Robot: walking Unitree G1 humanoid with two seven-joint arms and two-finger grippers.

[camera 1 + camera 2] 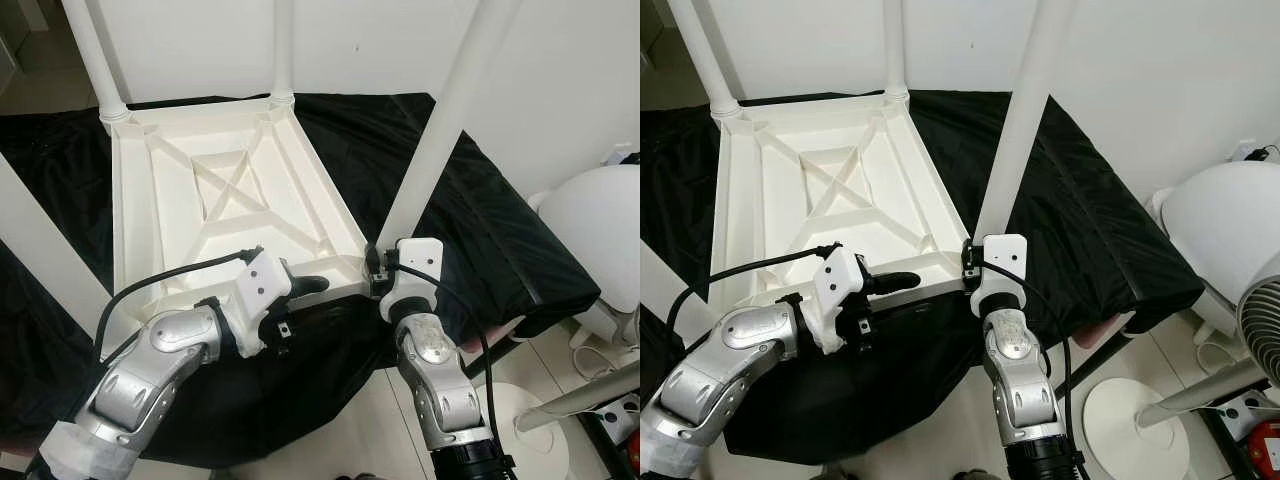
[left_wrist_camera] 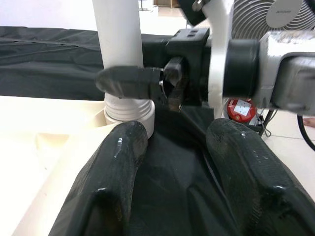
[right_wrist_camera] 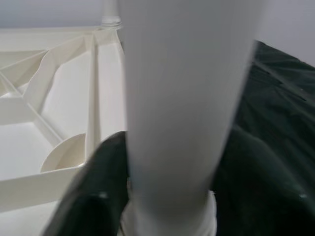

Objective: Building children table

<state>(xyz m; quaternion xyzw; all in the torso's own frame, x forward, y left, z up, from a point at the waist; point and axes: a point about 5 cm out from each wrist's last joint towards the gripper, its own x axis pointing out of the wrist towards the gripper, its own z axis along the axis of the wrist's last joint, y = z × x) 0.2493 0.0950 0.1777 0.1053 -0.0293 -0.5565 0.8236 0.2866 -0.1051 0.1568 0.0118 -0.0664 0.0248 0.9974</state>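
Observation:
A white children's table [image 1: 230,200] lies upside down on a black cloth [image 1: 480,220], its ribbed underside facing up. White legs stand up from its corners, among them the near right leg [image 1: 440,130] and a far leg [image 1: 283,50]. My right gripper [image 1: 375,265] is shut on the base of the near right leg; the wrist view has that leg [image 3: 187,98] close up with a black finger [image 3: 98,196] on each side of it. My left gripper [image 2: 177,162] is open, its fingers [image 1: 305,285] lying along the table's near edge and pointing at that same leg socket [image 2: 129,110], with cloth between them.
A white fan [image 1: 600,230] with a round base [image 1: 545,420] stands on the tiled floor to the right, next to a power strip [image 1: 1255,415]. A white wall runs behind the table. The cloth hangs over the near edge.

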